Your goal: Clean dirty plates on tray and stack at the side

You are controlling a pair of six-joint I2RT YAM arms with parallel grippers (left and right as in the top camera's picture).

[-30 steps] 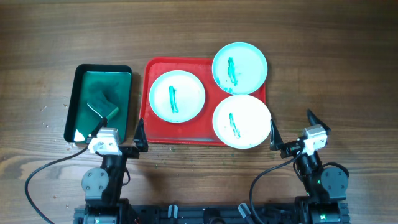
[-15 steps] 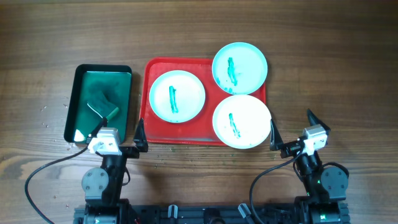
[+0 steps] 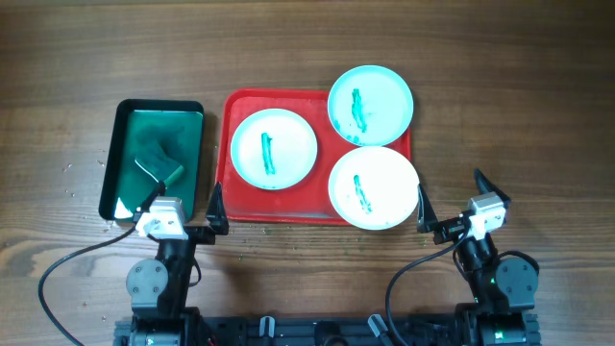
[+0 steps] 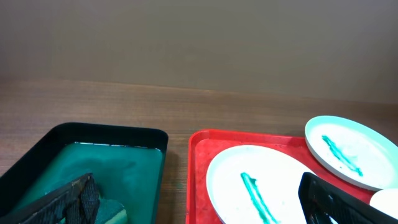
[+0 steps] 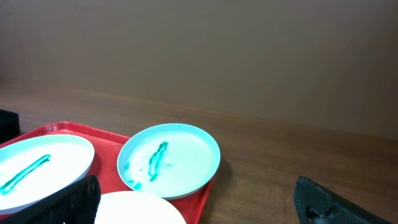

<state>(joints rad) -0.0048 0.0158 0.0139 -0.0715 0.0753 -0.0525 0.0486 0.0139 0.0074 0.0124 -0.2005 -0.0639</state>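
Three plates with green streaks rest on the red tray [image 3: 242,209]: one at the left [image 3: 274,148], one at the back right [image 3: 370,104] overhanging the far rim, one at the front right [image 3: 374,186] overhanging the right rim. My left gripper [image 3: 181,205] is open and empty, at the tray's front left corner. My right gripper [image 3: 452,203] is open and empty, just right of the front right plate. The left wrist view shows the left plate [image 4: 255,180] and the back right plate [image 4: 351,150]. The right wrist view shows all three plates, the back right one [image 5: 169,159] in the middle.
A dark green tray [image 3: 155,159] with a black rim lies left of the red tray. It holds a green sponge [image 3: 159,163], which also shows in the left wrist view [image 4: 106,210]. Small crumbs lie on the wooden table [image 3: 519,115] near the front.
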